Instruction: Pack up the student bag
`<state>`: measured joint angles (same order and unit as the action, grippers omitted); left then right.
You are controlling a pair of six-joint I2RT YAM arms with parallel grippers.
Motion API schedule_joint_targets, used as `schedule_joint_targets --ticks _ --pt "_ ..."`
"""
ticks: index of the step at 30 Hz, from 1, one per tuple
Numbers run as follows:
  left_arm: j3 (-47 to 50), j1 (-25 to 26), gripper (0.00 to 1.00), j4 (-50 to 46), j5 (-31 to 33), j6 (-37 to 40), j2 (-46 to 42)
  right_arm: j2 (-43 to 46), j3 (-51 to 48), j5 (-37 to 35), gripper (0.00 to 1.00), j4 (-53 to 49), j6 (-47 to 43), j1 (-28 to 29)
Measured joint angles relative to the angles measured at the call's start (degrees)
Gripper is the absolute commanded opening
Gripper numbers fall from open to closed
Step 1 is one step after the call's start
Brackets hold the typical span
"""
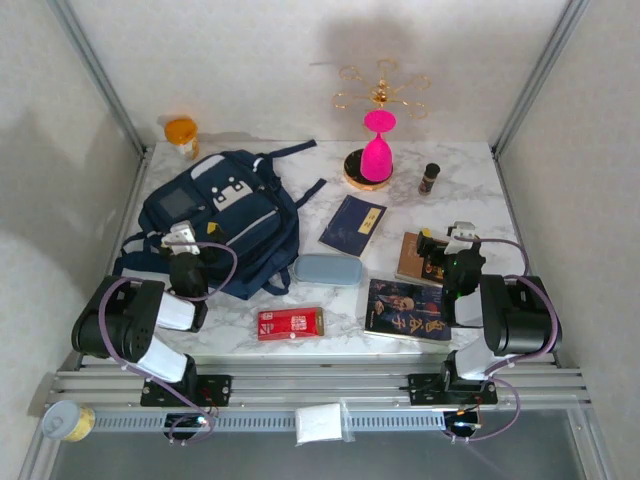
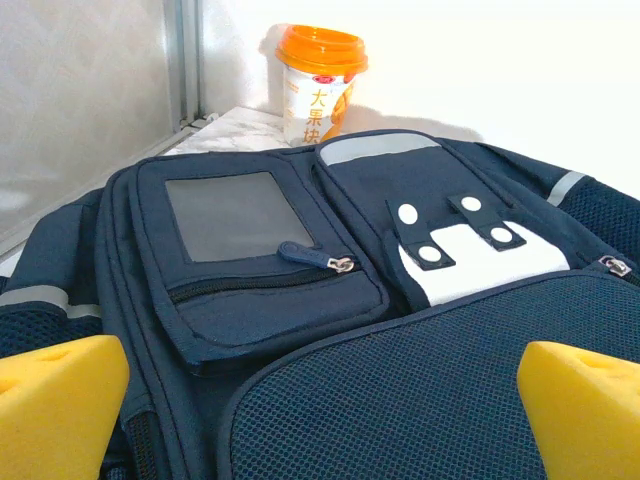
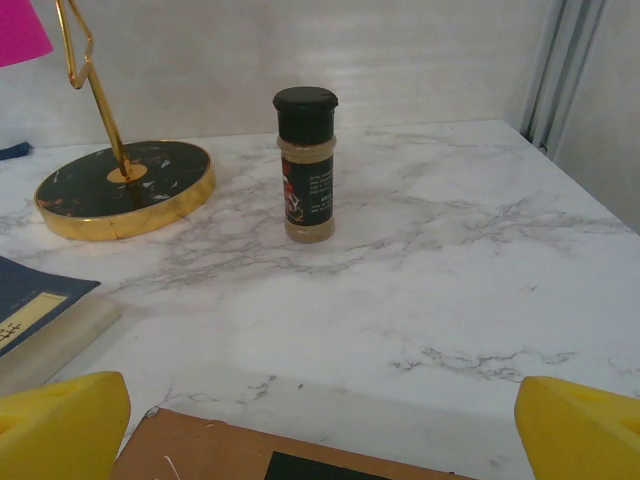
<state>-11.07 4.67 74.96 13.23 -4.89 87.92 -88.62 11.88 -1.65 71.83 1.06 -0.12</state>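
Student bag [image 1: 215, 215] lies flat, front patches up. Left gripper [image 2: 320, 400] hovers over its near edge, fingers spread wide, empty. Just right of the bag: pencil case [image 1: 328, 269], navy book [image 1: 353, 224]. Farther right: right gripper [image 3: 320, 410], likewise spread and empty, facing a spice jar [image 3: 305, 165].

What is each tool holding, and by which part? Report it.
Nothing is held. The left tool is open, empty, over the student bag; the right tool is open, empty, above a brown book.

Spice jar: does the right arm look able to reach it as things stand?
Probably yes: the jar stands upright on bare marble ahead of the open right claw, nothing between.
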Motion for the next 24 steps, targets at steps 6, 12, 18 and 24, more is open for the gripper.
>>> schedule_joint_targets --ticks 6,12,18,24 --pt "-0.02 0.0 0.99 -0.02 -0.44 0.22 0.0 0.0 0.0 0.0 0.99 0.0 0.0 0.0" --pt "-0.15 0.0 0.99 -0.04 -1.07 0.24 0.0 0.0 0.0 0.0 0.99 0.0 0.0 0.0" --pt "-0.22 0.0 0.99 -0.04 -1.51 0.24 0.0 0.0 0.0 0.0 0.99 0.0 0.0 0.0" --pt "-0.22 0.0 0.99 -0.04 -1.53 0.24 0.0 0.0 0.0 0.0 0.99 0.0 0.0 0.0"
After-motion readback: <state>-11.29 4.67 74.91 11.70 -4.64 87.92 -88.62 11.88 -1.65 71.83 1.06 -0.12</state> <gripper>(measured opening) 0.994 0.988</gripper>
